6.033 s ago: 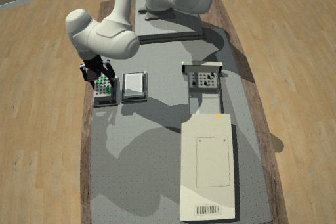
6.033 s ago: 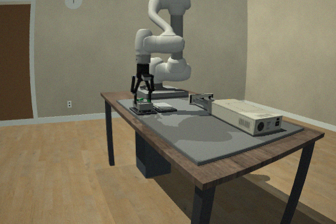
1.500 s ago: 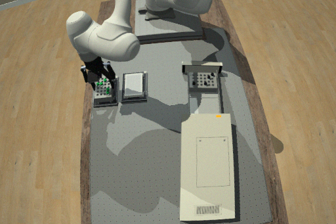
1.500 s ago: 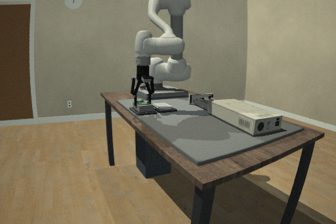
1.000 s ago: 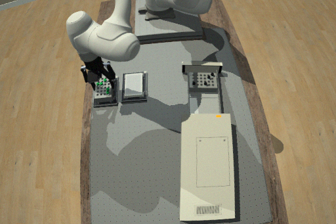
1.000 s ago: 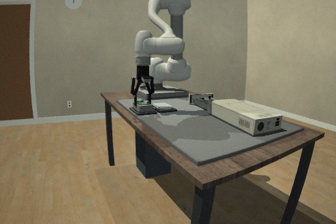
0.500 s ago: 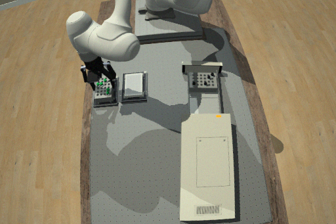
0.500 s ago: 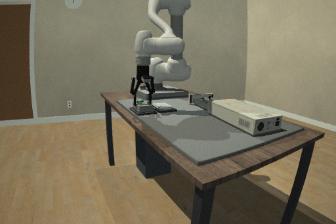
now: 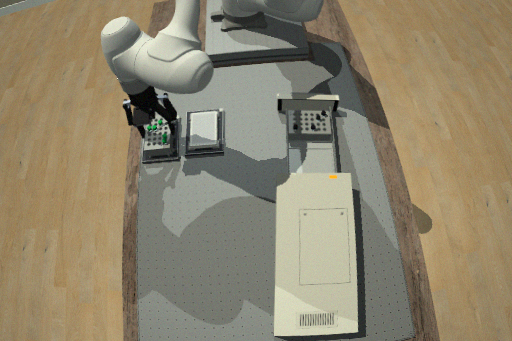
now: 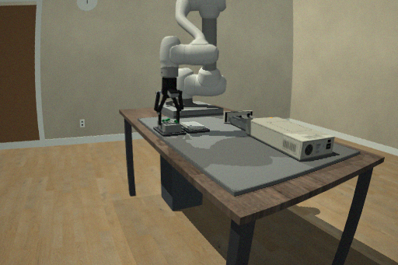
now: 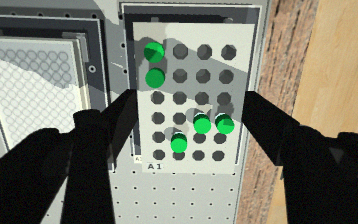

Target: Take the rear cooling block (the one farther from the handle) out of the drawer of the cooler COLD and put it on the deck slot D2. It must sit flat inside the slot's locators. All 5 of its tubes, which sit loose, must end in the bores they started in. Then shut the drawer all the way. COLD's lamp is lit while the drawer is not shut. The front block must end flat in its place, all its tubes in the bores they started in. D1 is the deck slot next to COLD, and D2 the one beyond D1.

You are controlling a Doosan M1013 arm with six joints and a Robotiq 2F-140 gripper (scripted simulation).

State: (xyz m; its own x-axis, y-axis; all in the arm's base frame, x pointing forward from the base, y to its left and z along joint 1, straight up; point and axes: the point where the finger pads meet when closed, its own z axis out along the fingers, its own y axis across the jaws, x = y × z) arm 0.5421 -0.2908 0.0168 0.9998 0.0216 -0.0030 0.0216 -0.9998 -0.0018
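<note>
The rear block (image 9: 153, 150) (image 10: 171, 128) (image 11: 195, 35) sits in deck slot D2 (image 9: 160, 160) (image 11: 128, 60) and looks flat. Several green tubes (image 11: 202, 124) stand in its bores. My gripper (image 9: 158, 132) (image 10: 169, 123) (image 11: 190, 105) is open, its fingers down on either side of the block with narrow gaps. The drawer (image 9: 312, 158) of the cooler COLD (image 9: 315, 252) (image 10: 288, 134) is out, and the orange lamp (image 9: 333, 177) is lit. The front block (image 9: 300, 137) sits in the drawer by the handle panel (image 9: 310, 99), with several dark tubes in its bores. The block's seating edges are partly hidden.
Slot D1 (image 9: 204, 152) (image 11: 94, 55) is beside D2 and holds a white plate (image 9: 204, 127) (image 11: 30, 95), close to my finger on that side. The wooden table edge (image 11: 282, 65) runs along D2's other side. The robot base (image 9: 257, 39) stands behind.
</note>
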